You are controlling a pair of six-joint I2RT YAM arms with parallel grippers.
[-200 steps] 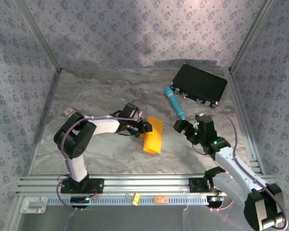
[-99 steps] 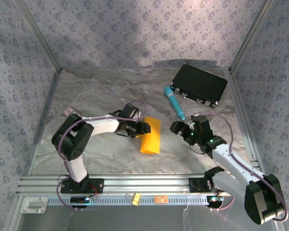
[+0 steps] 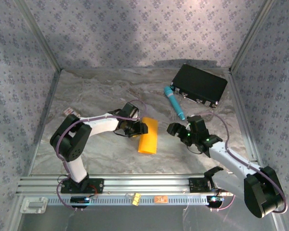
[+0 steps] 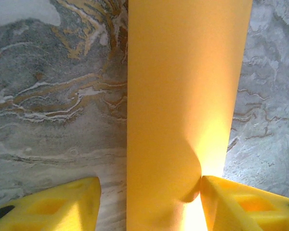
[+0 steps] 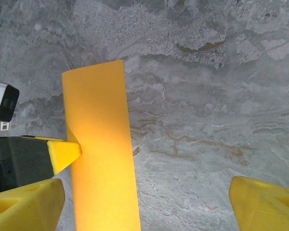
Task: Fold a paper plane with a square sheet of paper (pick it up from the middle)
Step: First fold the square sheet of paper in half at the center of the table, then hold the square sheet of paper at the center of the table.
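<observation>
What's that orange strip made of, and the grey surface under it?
The orange strip looks like thin matte paper: it bows and shows a soft dent. The grey surface looks like veined marble or a marble-print laminate; I can't tell which.

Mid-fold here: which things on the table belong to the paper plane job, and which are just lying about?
Job: orange-yellow paper, between the open jaws of the left gripper; right gripper, open, nearby.
Lying about: teal pen-like cylinder; black box; small white-and-red card.
</observation>
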